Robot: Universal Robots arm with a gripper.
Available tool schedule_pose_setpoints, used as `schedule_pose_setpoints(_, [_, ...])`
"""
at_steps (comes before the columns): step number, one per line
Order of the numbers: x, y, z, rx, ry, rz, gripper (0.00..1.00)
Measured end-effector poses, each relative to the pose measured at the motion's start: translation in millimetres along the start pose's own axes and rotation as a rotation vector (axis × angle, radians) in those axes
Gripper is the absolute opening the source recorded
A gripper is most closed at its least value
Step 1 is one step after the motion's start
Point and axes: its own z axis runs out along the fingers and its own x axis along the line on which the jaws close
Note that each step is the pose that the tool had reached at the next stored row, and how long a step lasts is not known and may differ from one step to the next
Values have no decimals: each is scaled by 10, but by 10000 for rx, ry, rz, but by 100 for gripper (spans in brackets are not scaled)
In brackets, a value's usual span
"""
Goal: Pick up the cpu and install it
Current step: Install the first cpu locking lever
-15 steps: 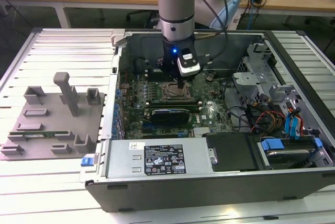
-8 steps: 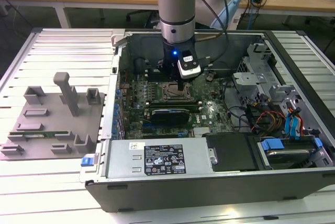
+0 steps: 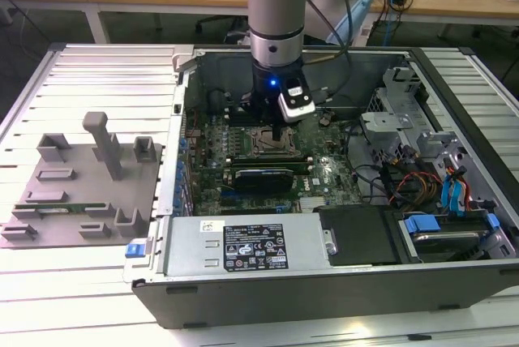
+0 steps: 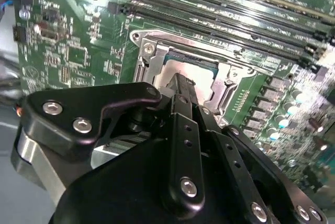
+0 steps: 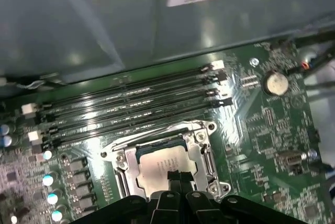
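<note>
Arm: the robot arm [image 3: 276, 6] comes down from the top centre of the exterior view into the open computer case [image 3: 324, 282], which fills the middle and right of that picture.
Gripper: the gripper [image 3: 280, 132] stands over the socket in the middle of the board; in the second wrist view its black body [image 4: 178, 182] takes up the lower half of the picture, and in the first wrist view its fingertips [image 5: 172, 177] meet at the bottom centre.
Jaws: drawn close together, the two tips side by side with hardly any gap, right at the chip's top; whether they press on it I cannot tell.
Chip: the cpu [image 5: 159, 164] lies flat inside the socket, its pale silvery top facing up; in the second wrist view it [image 4: 180, 69] shows just beyond the fingertips, at the centre of the picture.
Socket: the metal frame [image 5: 207, 153] surrounds the chip on all sides, its cover closed.
Board: the green board [image 5: 272, 135] carries long dark memory slots [image 5: 131, 103] that run just beside the socket.
Tray: a grey tray [image 3: 81, 185] with upright posts sits on the slatted table at the left of the exterior view, well apart from the case.
Power unit: a grey box with a label [image 3: 251, 246] lies along the near edge of the case.
</note>
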Motion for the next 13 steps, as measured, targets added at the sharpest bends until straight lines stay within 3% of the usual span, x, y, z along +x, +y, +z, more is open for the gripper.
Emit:
schedule_pose_setpoints(1, [-2,0,-18,-4,0,-33,11])
schedule_pose_setpoints(6, [-28,5,-277,-2,0,-57,11])
schedule_pose_setpoints(13, [-28,6,-279,-3,0,-57,11])
